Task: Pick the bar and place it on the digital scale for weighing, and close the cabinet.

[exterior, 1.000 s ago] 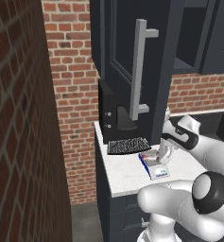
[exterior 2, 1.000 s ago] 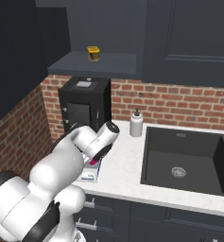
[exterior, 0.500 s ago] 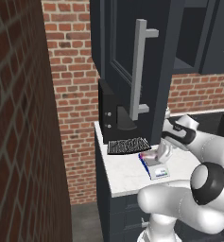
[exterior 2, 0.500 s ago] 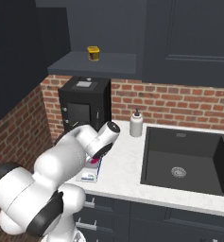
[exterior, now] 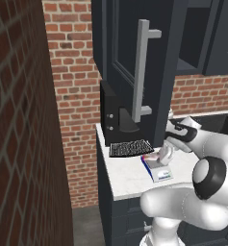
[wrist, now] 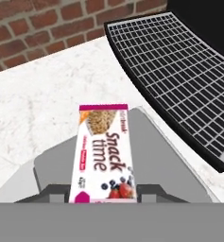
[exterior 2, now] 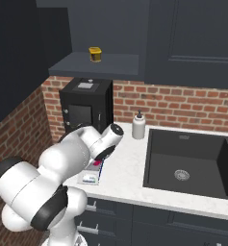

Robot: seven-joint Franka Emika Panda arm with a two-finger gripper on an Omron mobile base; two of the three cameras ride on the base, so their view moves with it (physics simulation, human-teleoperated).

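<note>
One bar (wrist: 105, 153), pale with magenta ends and "Snack time" printed on it, lay flat on the grey top plate of the digital scale (wrist: 156, 156), its long axis running away from the hand, grey plate showing on both sides of it. Gripper (wrist: 103, 193) sat low over the near end of the bar, fingertips (wrist: 56, 193) just either side of that end, jaws nearly closed; whether they pinched the wrapper or only flanked it could not be told. In the left base view the scale (exterior: 157, 169) stood on the white marble counter (exterior: 130, 181) near its front edge, with the gripper (exterior: 164, 154) right above it. Black ribbed mat (wrist: 179, 75) lay just beyond the scale toward the back wall, a narrow strip of bare marble between them. Bare counter stayed free to the left of the scale, up to the brick wall (exterior: 72, 96). Cabinet (exterior: 130, 67) door hung open over the back of the counter, grey bar handle (exterior: 143, 72) upright, door edge close above the mat. Black boxy appliance (exterior 2: 86, 108) stood at the back left corner. On the open cabinet shelf (exterior 2: 101, 67) sat a small yellow jar (exterior 2: 95, 54). White soap bottle (exterior 2: 138, 126) stood beside the black sink (exterior 2: 192, 163), near its back left corner.
</note>
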